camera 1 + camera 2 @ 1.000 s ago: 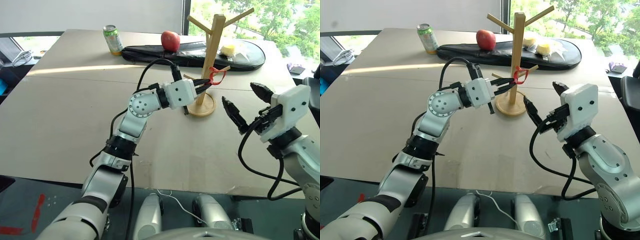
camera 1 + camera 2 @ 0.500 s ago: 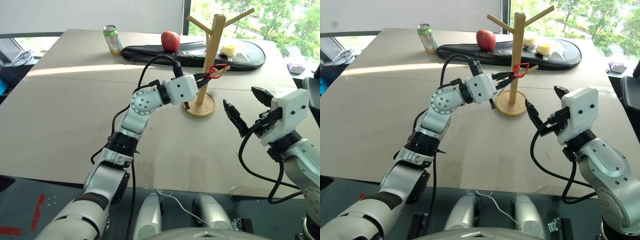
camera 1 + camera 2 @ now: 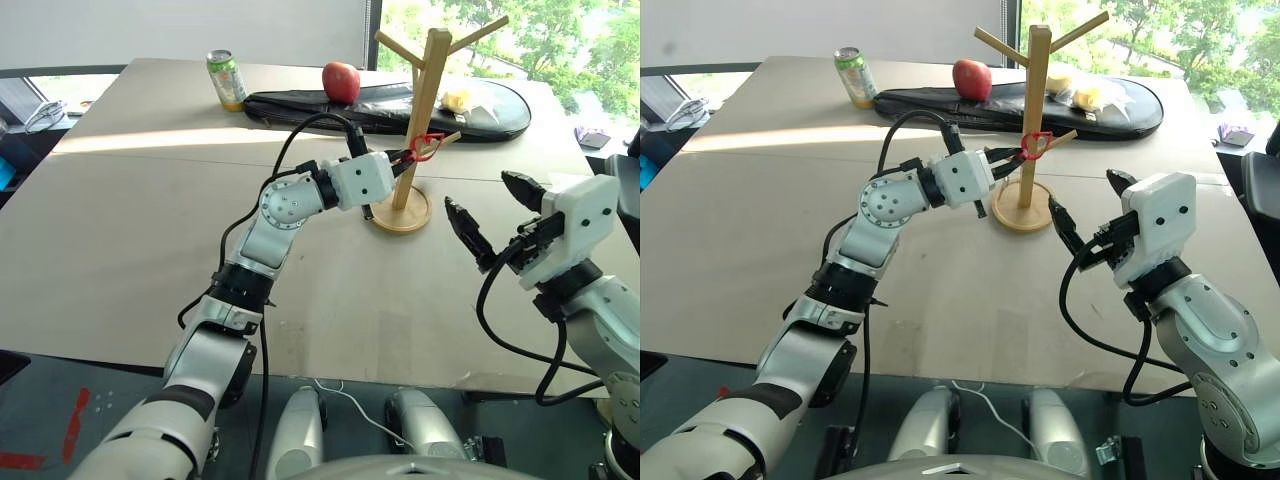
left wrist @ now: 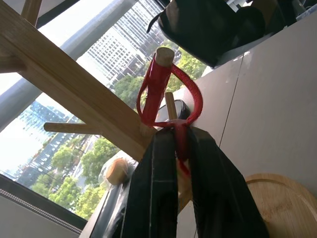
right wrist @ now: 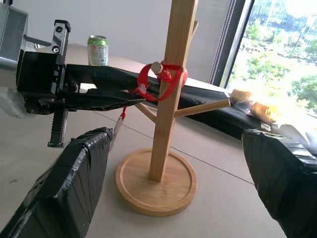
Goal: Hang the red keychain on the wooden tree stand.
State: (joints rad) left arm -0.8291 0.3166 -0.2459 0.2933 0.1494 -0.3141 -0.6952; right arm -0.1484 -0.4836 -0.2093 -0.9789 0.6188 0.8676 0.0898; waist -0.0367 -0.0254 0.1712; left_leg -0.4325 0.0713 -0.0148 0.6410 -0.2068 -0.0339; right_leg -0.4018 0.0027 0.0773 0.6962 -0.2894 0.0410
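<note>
The wooden tree stand (image 3: pixel 432 80) rises at the far middle of the table on a round disc base. The red keychain (image 3: pixel 428 145) has its loop (image 4: pixel 158 84) slipped over the tip of a lower peg on the stand's right side. My left gripper (image 3: pixel 408 157) reaches level to that peg and is shut on the keychain's cord (image 4: pixel 181 141), whose short tail hangs below the fingers (image 5: pixel 121 114). My right gripper (image 3: pixel 476 190) hovers open to the right of the stand's base, holding nothing.
Behind the stand lies a long black bag (image 3: pixel 390 108) with a red apple (image 3: pixel 341 81) and yellow packets (image 3: pixel 457 99) on it. A green soda can (image 3: pixel 226 79) stands at the far left. The tan table (image 3: pixel 130 230) stretches wide on the left.
My left gripper has moved the keychain a short way at nearly the same height, so the loop now sits over the peg's tip. The right arm has stayed put.
</note>
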